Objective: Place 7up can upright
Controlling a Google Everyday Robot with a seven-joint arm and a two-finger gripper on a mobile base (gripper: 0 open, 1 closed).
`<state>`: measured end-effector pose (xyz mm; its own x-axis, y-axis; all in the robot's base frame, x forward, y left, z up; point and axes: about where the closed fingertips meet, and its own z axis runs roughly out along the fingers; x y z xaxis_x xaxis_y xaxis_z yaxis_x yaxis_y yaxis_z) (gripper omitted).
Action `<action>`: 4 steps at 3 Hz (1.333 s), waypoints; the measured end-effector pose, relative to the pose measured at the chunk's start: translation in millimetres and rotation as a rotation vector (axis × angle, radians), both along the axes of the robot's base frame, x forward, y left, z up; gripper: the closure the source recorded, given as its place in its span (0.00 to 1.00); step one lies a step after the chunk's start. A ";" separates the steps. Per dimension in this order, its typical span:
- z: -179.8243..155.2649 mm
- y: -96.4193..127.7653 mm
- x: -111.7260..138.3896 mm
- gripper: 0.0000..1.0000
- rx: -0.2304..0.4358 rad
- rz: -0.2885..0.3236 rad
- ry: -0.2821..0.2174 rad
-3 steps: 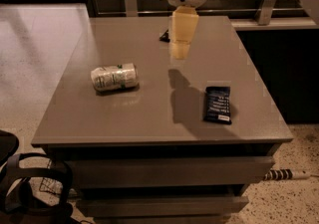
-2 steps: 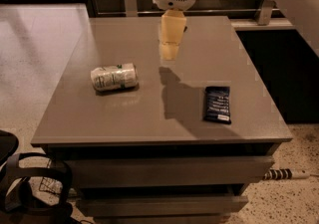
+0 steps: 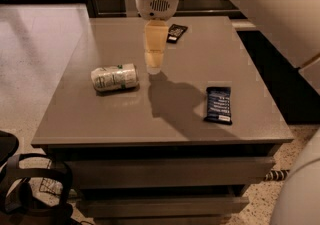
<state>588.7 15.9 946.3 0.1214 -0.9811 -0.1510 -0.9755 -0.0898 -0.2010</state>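
End effector point(image 3: 154, 64) is hanging beside the toppled 7up can point(image 3: 114, 77) — likely lining up a grasp. Clenched or released, I cannot tell.

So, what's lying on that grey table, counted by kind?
Drink cans: 1, whitish-silver 7up can, lying on its side.
Snack bars: 1, flat dark-blue snack bar.
Wrappers: 1, flat black wrapper.
Total: 3. The cream gripper hangs above the table, near the can.
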 end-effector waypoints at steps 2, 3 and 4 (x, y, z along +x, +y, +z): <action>-43.1 54.1 19.4 0.00 -0.101 0.004 0.069; -49.9 68.7 24.4 0.00 -0.121 0.012 0.071; -62.8 87.8 18.4 0.00 -0.125 0.023 0.083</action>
<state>607.1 103.7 883.6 0.1367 -0.9899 -0.0382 -0.9856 -0.1320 -0.1057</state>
